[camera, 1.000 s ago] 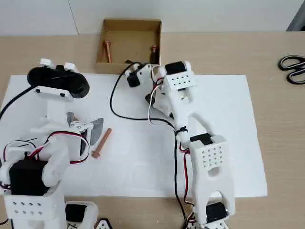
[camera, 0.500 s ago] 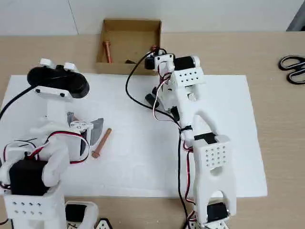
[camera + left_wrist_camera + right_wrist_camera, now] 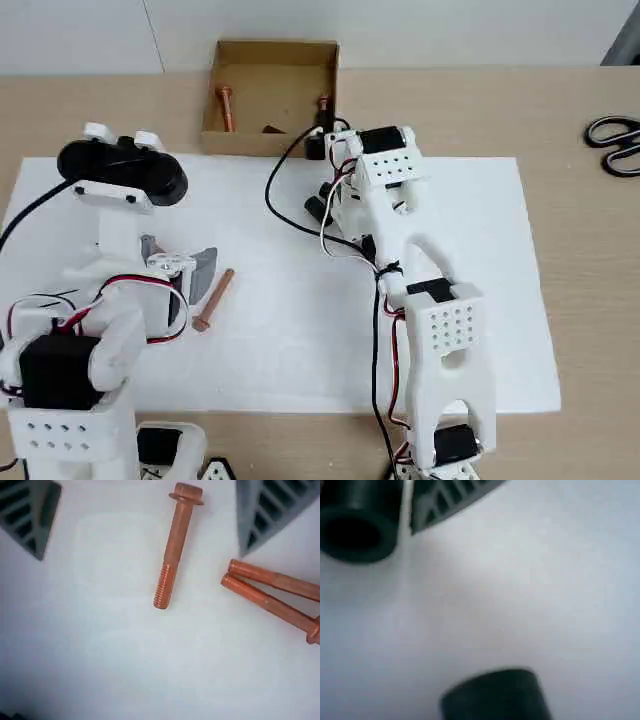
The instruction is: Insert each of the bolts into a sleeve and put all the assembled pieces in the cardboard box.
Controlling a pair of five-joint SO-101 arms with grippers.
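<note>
A copper bolt lies on the white sheet between the spread grey fingers of my left gripper, which is open and holds nothing. Two more bolts lie side by side close by. My right gripper points down at the sheet just in front of the cardboard box. A black sleeve stands right beside it, and a second black piece sits close by. The box holds two copper bolts.
A white sheet covers most of the wooden table. Scissors lie at the far right edge. A black cable loops over the sheet from the right arm. Open room lies at the sheet's middle and right.
The right arm's wrist swung from the middle of the box front toward the box's right corner, then drew back a little. The left arm and its bolt have not moved.
</note>
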